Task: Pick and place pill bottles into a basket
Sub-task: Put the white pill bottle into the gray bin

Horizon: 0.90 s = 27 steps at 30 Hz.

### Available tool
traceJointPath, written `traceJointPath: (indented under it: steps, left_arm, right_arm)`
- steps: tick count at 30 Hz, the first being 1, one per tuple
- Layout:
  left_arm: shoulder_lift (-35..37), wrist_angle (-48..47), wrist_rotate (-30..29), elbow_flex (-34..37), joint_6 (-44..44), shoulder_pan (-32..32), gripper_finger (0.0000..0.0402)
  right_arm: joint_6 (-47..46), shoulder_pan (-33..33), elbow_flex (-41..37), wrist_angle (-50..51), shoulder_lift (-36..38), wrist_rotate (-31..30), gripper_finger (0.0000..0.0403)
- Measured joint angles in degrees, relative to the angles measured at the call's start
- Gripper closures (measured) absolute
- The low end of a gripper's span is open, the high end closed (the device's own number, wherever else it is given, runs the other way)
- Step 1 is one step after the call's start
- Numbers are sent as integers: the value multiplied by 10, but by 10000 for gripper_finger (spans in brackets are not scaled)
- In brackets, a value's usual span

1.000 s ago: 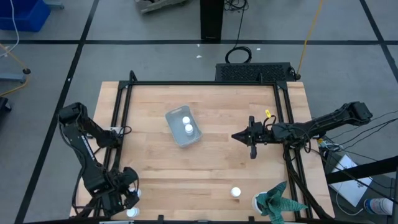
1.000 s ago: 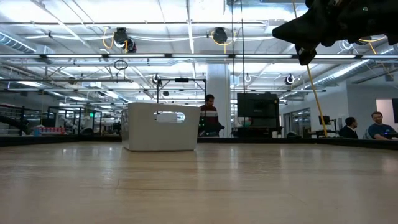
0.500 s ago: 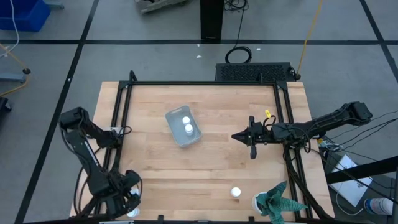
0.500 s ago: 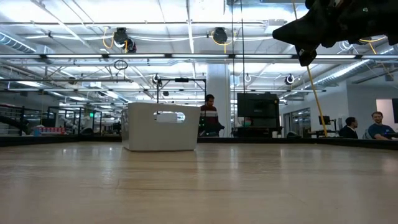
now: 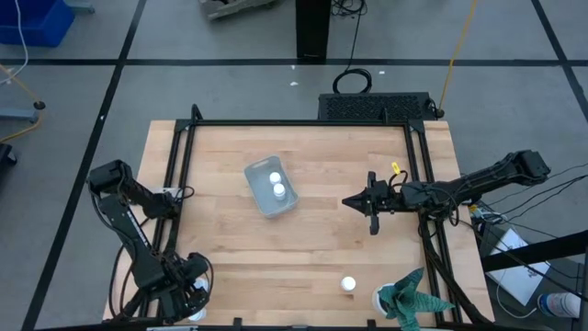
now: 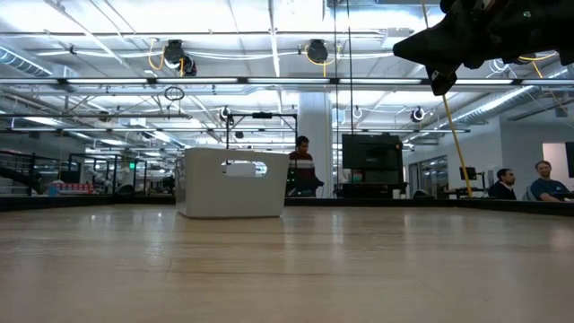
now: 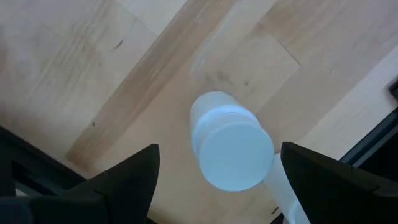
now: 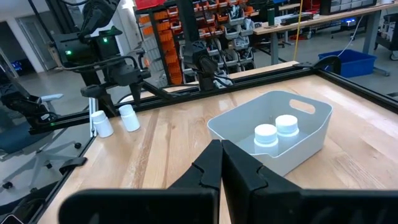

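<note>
My left gripper (image 5: pixel 187 281) (image 7: pixel 219 149) is open at the table's near left corner, pointing down. An upright white pill bottle (image 7: pixel 230 149) stands between its two fingers, apart from both. A second bottle (image 7: pixel 287 194) (image 5: pixel 193 315) stands close beside it. The pale basket (image 5: pixel 271 187) (image 6: pixel 231 182) sits mid-table with two bottles (image 8: pixel 266 135) (image 8: pixel 286 124) in it. Another bottle (image 5: pixel 348 285) stands near the table's near edge. My right gripper (image 5: pixel 371 204) (image 8: pixel 221 163) is shut and empty, raised above the table to the right of the basket.
A teal-and-white cloth-like thing (image 5: pixel 410 298) lies at the near right corner. A black frame rail (image 5: pixel 175 184) runs along the table's left, far and right sides. Bare wood lies between the basket and the near edge.
My left gripper has moved a little down, and the near-left bottle still shows beside it in the high view.
</note>
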State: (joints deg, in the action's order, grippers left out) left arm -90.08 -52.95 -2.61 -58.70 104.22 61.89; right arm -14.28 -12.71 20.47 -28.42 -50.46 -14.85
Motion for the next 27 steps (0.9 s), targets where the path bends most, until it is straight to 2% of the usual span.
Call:
traceJointPath:
  steps: [8, 27]
  left_arm:
    - [0, -6, -9, 0, -1, 0, 67]
    - [0, -9, -23, 0, -15, -4, 223]
  right_arm:
    - [0, 0, 0, 0, 0, 0, 403]
    - [2, 0, 0, 0, 0, 0, 403]
